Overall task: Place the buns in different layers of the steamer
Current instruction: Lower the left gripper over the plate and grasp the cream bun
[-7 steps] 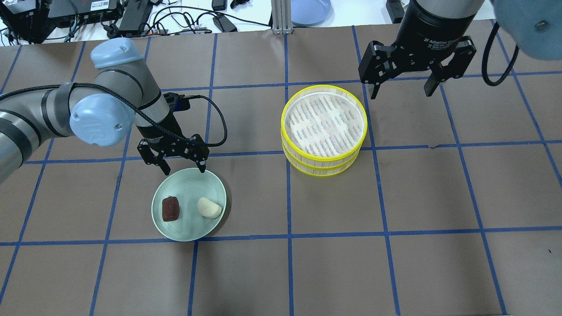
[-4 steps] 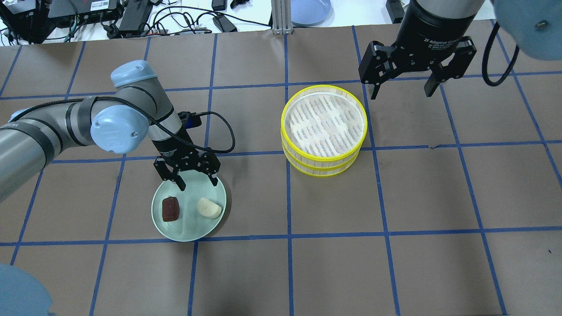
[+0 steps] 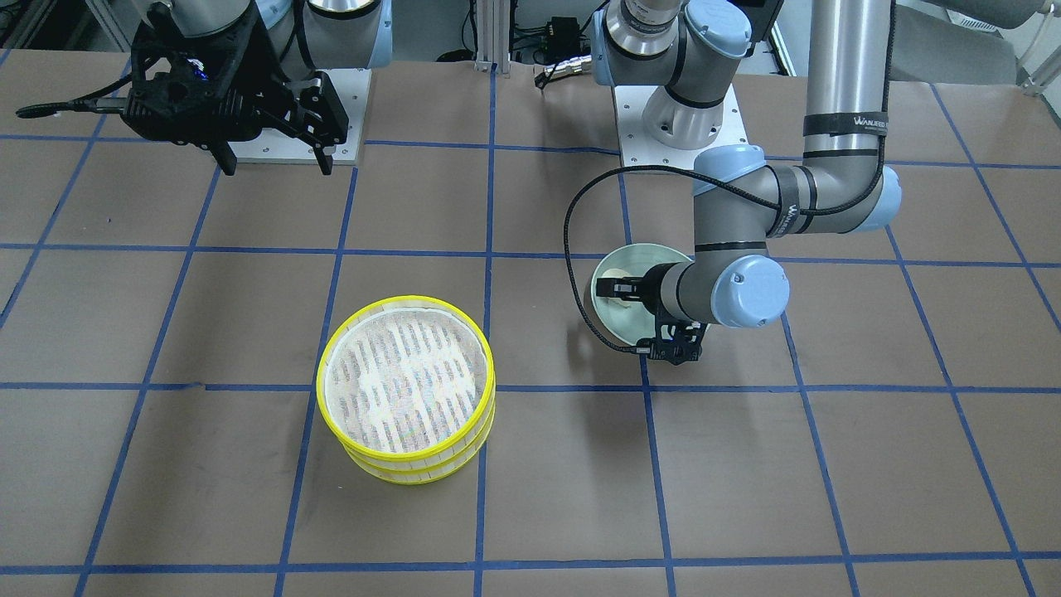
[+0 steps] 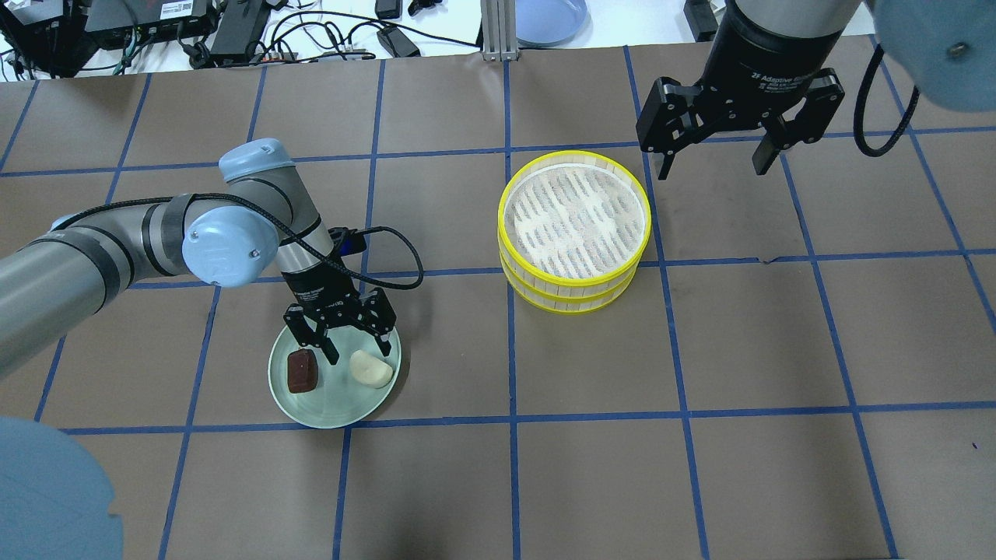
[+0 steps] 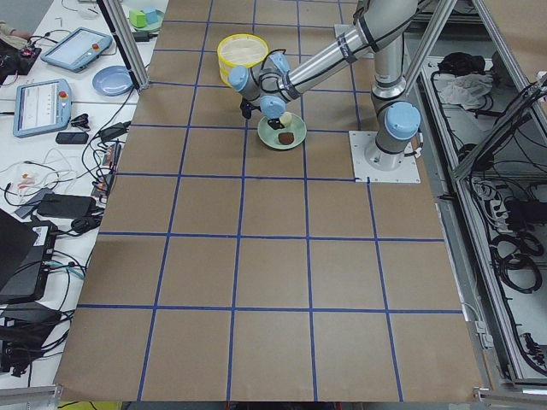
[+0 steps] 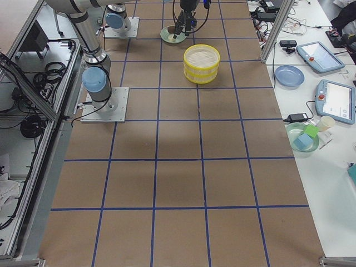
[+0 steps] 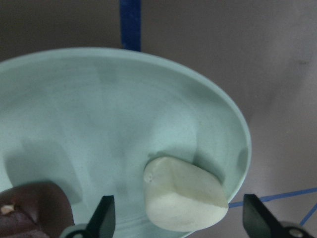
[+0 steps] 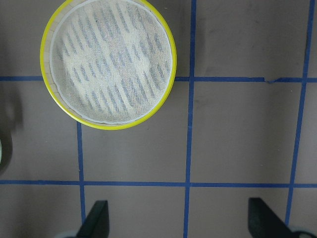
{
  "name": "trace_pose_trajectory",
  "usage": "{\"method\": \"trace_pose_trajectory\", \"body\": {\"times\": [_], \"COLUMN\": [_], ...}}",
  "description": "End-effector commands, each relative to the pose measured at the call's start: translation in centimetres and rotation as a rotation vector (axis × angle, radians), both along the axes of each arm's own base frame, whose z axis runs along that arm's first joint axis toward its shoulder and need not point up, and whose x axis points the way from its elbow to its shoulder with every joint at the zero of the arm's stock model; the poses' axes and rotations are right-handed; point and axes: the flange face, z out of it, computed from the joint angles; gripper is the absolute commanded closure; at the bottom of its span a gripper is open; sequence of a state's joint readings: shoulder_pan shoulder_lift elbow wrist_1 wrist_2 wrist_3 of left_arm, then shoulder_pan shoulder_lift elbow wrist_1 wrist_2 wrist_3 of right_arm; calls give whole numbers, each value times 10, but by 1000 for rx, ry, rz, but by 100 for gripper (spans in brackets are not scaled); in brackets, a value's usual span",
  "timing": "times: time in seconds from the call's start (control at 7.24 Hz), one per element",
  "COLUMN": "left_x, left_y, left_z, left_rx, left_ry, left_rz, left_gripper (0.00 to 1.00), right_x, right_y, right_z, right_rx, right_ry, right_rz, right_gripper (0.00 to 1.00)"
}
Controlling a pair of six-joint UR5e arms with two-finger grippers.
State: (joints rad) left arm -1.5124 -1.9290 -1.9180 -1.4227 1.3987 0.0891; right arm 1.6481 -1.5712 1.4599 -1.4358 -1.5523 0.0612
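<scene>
**While the cream bun (image 4: 372,369) lies plated, the left gripper (image 4: 359,355) gapes over it**

The brown bun (image 4: 302,371) shares the plate (image 4: 334,410), lower left overhead. The stacked steamer (image 4: 574,225) stands centre; the right gripper (image 4: 710,172), jaws spread, hangs upper right.

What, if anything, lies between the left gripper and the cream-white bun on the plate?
Nothing visible does. The open left gripper is over the cream-white bun, with a finger to each side of it in the wrist view. The brown bun lies on the green plate outside one finger, apart from it.
</scene>
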Motion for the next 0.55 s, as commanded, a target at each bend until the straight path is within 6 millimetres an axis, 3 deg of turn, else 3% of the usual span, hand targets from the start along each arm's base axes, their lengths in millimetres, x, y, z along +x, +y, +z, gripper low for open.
{"method": "trace_pose_trajectory", "body": {"times": [0.0,0.14,0.28,0.41], "left_x": [0,0,0,1], "left_y": [1,1,-4,-12], "left_z": [-6,-9,-6,10], "left_rx": [27,34,25,-11], "left_ry": [-20,-20,-20,-35], "left_rz": [28,28,30,48], "left_gripper": [67,100,100,100], "right_x": [0,0,3,4], "right_y": [0,1,1,-5], "right_z": [0,-8,-16,-31], "right_rx": [1,15,20,12], "right_ry": [2,1,-6,-6], "right_rz": [2,2,4,-1], "right_gripper": [0,0,0,0]}}
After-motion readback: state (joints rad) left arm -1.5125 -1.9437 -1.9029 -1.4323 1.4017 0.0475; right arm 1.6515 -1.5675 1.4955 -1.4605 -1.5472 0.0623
